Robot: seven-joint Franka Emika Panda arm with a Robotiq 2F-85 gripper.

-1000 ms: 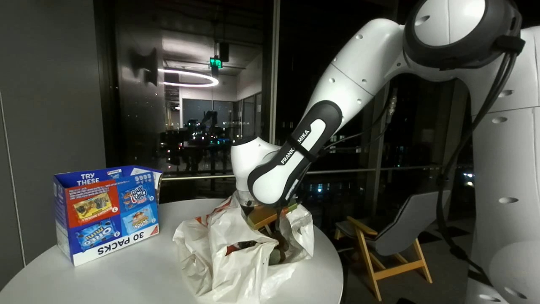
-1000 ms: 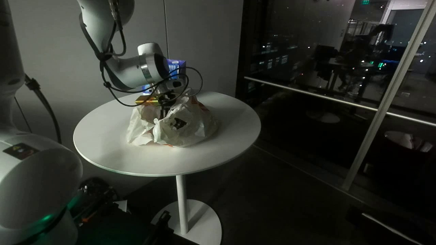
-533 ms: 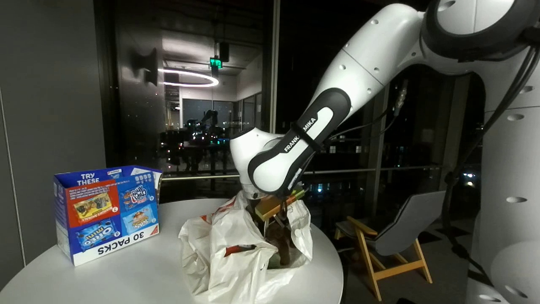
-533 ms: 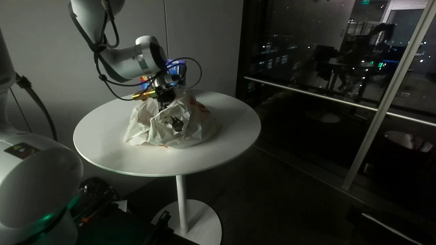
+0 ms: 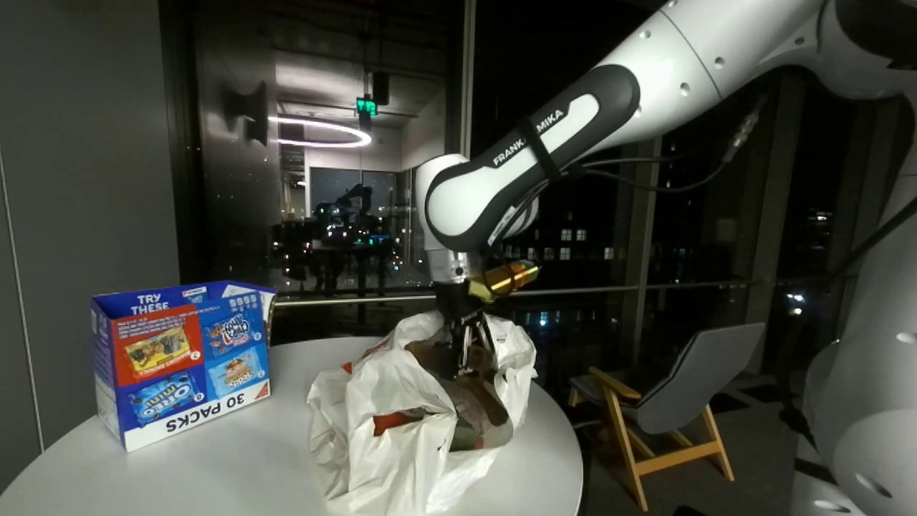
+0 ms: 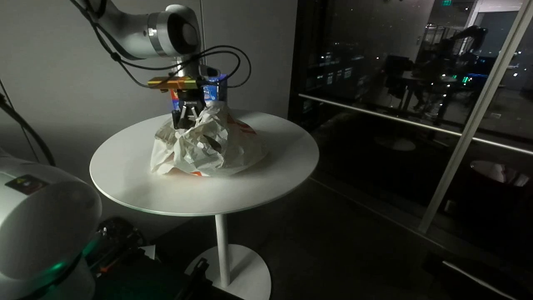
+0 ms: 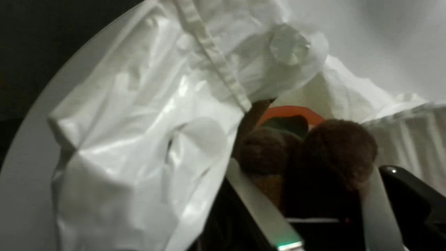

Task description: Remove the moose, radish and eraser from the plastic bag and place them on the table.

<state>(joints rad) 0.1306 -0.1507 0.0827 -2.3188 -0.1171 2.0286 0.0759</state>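
Gripper (image 7: pixel 302 171): fingers nearly closed, moose (image 7: pixel 339 150) pinched between; clearest in wrist view.
Moose: inside bag (image 5: pixel 394 459) mouth.
Bag: crumpled on table (image 5: pixel 251 473).
Box (image 5: pixel 190 358): on table, full front in an exterior view.
Chair (image 5: pixel 706 383): beyond table, in an exterior view only.

Office-like space at night, tall dark windows (image 6: pixel 354 62), green exit sign (image 5: pixel 367 107), ring lamp (image 5: pixel 363 136), lounge chair (image 5: pixel 706 373), pedestal table (image 6: pixel 283 166)
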